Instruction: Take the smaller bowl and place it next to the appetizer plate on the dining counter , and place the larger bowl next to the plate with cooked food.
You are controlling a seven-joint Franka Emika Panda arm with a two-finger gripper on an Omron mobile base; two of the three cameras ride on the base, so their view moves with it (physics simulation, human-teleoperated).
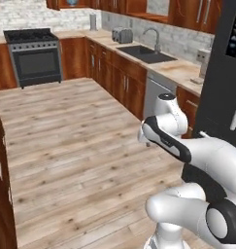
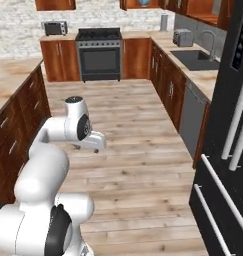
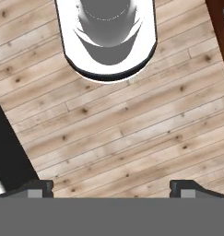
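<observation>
Tool (image 3: 111,188) spread wide, empty, pointed straight down at bare plank floor (image 3: 132,133) mid-kitchen. Neither bowl nor plate anywhere in sight, so their whereabouts cannot be told. Risks while searching: clipping the dark fridge (image 2: 228,125) or the sink-side table (image 1: 173,68) edge while driving; picking the wrong bowl once found.

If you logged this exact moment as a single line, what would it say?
gripper: open, holding nothing, aimed at wood floor | arm: folded over base | ahead: stove, sink | bowls: not picked up
</observation>
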